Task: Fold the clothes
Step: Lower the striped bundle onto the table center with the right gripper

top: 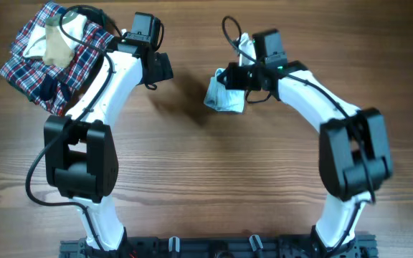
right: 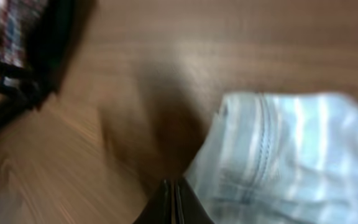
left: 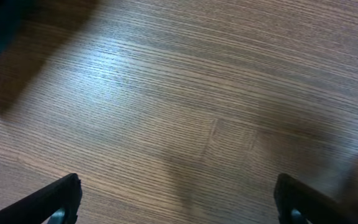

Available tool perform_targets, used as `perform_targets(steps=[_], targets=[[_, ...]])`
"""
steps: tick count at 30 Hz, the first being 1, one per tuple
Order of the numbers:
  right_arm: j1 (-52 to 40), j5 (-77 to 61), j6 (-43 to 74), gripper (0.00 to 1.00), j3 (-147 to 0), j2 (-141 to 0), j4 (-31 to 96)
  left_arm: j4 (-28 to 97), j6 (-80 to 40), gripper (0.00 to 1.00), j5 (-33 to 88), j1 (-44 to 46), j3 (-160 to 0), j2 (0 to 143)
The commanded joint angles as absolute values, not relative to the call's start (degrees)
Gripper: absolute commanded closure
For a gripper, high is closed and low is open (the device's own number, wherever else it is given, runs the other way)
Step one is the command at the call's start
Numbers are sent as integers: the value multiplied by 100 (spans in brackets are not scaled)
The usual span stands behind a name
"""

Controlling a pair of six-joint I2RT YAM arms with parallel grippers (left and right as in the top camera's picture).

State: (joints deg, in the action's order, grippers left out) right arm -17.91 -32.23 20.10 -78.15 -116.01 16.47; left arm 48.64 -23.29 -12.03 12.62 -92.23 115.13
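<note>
The clothes are one small pale blue-white striped garment (top: 225,97), bunched at the back middle of the wooden table. It fills the right of the right wrist view (right: 291,155), blurred. A dark shadow lies beside it. My right gripper (top: 232,77) sits at the garment's top edge. Its fingers (right: 175,202) are pressed together, with the cloth against their right side. My left gripper (top: 159,67) is to the left of the garment and apart from it. It is open and empty over bare wood (left: 179,205).
A red-navy-white plaid garment (top: 38,61) with a beige-cream garment (top: 58,47) on it lies at the back left corner, beside the left arm. The plaid also shows at the top left of the right wrist view (right: 8,25).
</note>
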Motion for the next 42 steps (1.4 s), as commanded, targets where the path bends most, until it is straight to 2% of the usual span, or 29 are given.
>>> perform_targets(steps=[1, 4, 12, 19, 26, 27, 28, 30, 31, 33, 34, 38, 42], targets=[[-1649, -4226, 1949, 96, -7852, -12064, 1398, 4845, -2425, 0, -1140, 1251, -9290, 11312], [-1505, -4777, 1966, 96, -7852, -12392, 1223, 4845, -2425, 0, -1138, 1251, -9290, 11312], [-1393, -4812, 2112, 96, -7852, -12993, 1221, 4849, -2425, 0, -1138, 1251, -9290, 11312], [-1352, -4818, 2099, 96, -7854, -12866, 1236, 4851, -2423, 0, -1138, 1251, -9290, 11312], [-1249, -4788, 2108, 95, -7894, -12103, 1247, 4851, -2423, 0, -1140, 1251, -9290, 11312], [-1194, -4775, 2115, 90, -7894, -11933, 1271, 4851, -2421, 0, -1140, 1251, -9290, 11312], [-1105, -4711, 2182, 79, -7894, -11714, 1347, 4851, -2421, 0, -1140, 1251, -9290, 11312], [-998, -4633, 2250, 68, -7894, -11513, 1446, 4849, -2392, 0, -1140, 1251, -9290, 11312], [-947, -4635, 2252, 51, -7894, -11445, 1490, 4847, -2340, 0, -1140, 1251, -9290, 11314], [-854, -4615, 2244, 27, -7894, -11380, 1621, 4849, -2272, 0, -1142, 1251, -9290, 11312], [-810, -4587, 2182, 21, -7891, -11378, 1752, 4851, -2274, 0, -1140, 1251, -9290, 11312], [-764, -3918, 1651, 6, -7876, -11406, 2565, 4849, -2274, 0, -1140, 1251, -9290, 11312], [-768, -3546, 1315, 4, -7791, -11415, 2939, 4823, -2274, 0, -1140, 1251, -9290, 11312]])
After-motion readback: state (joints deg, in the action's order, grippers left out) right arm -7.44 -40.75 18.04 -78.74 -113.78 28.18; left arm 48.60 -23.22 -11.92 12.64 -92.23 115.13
